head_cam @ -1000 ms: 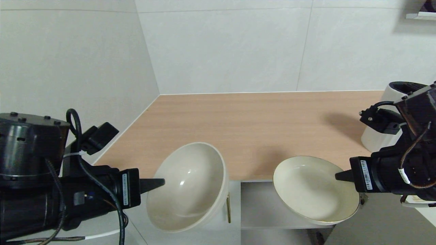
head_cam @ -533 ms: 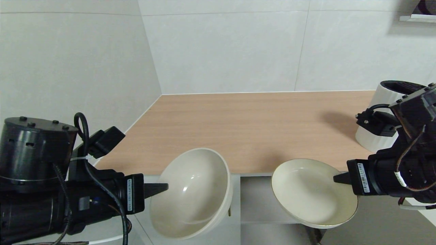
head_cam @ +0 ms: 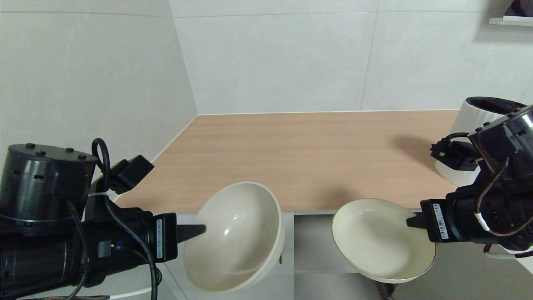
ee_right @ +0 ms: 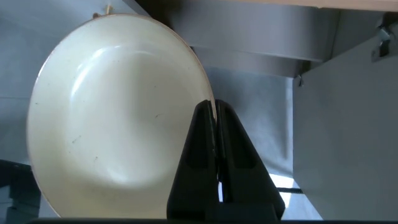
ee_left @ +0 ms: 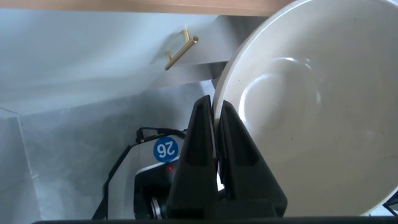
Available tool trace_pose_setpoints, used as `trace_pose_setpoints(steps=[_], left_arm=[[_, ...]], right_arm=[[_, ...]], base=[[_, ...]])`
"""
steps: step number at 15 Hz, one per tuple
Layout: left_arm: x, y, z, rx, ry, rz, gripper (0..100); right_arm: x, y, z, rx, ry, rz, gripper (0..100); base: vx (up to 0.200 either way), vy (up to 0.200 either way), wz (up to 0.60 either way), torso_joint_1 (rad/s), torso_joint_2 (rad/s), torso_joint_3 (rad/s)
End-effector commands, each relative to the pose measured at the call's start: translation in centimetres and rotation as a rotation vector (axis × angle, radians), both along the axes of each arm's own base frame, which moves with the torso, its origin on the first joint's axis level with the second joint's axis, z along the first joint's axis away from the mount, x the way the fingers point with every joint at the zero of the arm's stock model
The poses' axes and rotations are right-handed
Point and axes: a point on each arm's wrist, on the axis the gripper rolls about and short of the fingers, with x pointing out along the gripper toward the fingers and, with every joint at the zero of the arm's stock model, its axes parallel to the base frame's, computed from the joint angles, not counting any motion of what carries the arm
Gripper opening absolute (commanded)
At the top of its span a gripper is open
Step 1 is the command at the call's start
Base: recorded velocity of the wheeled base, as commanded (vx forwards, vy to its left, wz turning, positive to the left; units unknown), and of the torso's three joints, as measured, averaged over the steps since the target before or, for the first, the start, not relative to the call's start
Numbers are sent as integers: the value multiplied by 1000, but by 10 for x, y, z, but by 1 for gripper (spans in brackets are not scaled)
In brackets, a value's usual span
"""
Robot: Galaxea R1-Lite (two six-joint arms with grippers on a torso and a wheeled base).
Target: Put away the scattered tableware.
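Two dishes hang before the counter point(head_cam: 300, 154) edge, one per claw. The left claw point(head_cam: 200, 228) grips the rim of a bowl point(head_cam: 235, 237) tipped steeply, its hollow facing the robot. The right claw point(head_cam: 410, 220) grips the rim of a plate point(head_cam: 381, 237), hollow tilted upward. The left wrist view adds a gold handle point(ee_left: 180, 48). One white pot point(head_cam: 466, 118) stands far right.
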Motion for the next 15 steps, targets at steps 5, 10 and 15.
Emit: trace_pose_setpoints(steps=[5,10,15], left_arm=[[1,0,0,0,1,0,0],[1,-1,-1,3,6,0,0],[1,-1,-1,3,6,0,0]], right_arm=[[4,3,-6,-15,21,0,0],[4,3,-8,-19,27,2,0],[5,4,-10,-21,28,3,0]], base=[[0,0,0,-180,433,250],[0,0,0,-187,473,290],[0,0,0,-155,460,302]])
